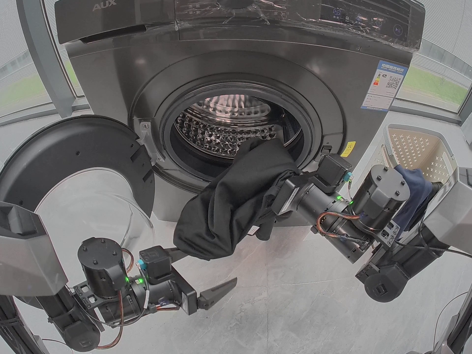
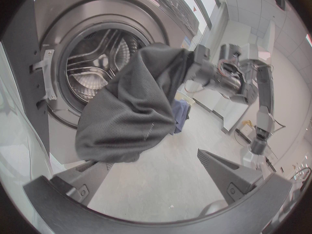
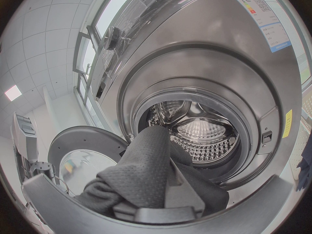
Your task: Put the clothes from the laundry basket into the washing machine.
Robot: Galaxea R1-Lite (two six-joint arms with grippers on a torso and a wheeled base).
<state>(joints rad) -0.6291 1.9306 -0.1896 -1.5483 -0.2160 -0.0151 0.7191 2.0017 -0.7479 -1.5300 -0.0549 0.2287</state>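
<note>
A black garment hangs in front of the washing machine's open drum, its top edge resting at the lower rim of the opening. My right gripper is shut on the garment's right side, fingers buried in the cloth. My left gripper is held well above the floor, just under the hanging garment, open with nothing between its fingers. A blue piece of clothing lies over the edge of the beige laundry basket at the right.
The round machine door stands swung open to the left, close to my left arm. The grey tiled floor lies in front of the machine. The drum looks bare inside.
</note>
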